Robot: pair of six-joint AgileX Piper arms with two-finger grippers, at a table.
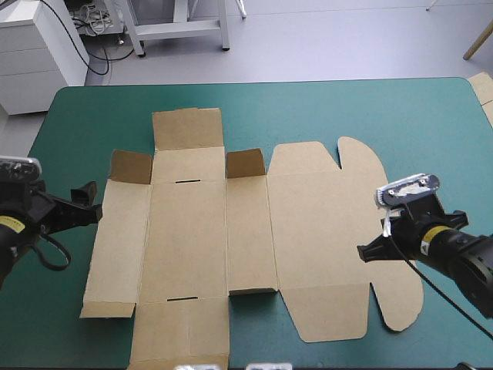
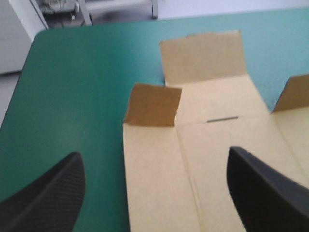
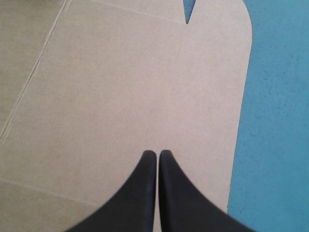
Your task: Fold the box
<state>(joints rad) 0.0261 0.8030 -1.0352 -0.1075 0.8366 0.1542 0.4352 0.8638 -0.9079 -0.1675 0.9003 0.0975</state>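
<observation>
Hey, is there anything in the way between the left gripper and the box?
Nothing visible is. The open left gripper is right at the left edge of the box, with only bare teal-green cover around it.

No legible text, number, brand or sign in any view. The box (image 1: 254,231) shows bare brown board, the bench (image 1: 370,108) a plain teal-green cover. A yellow label (image 1: 437,231) near the right wrist and a second label (image 1: 8,223) near the left carry marks too small to read.

Box (image 1: 231,231) on table (image 1: 347,108), left end effector (image 1: 88,204) beside it, right end effector (image 1: 363,251) over it
</observation>
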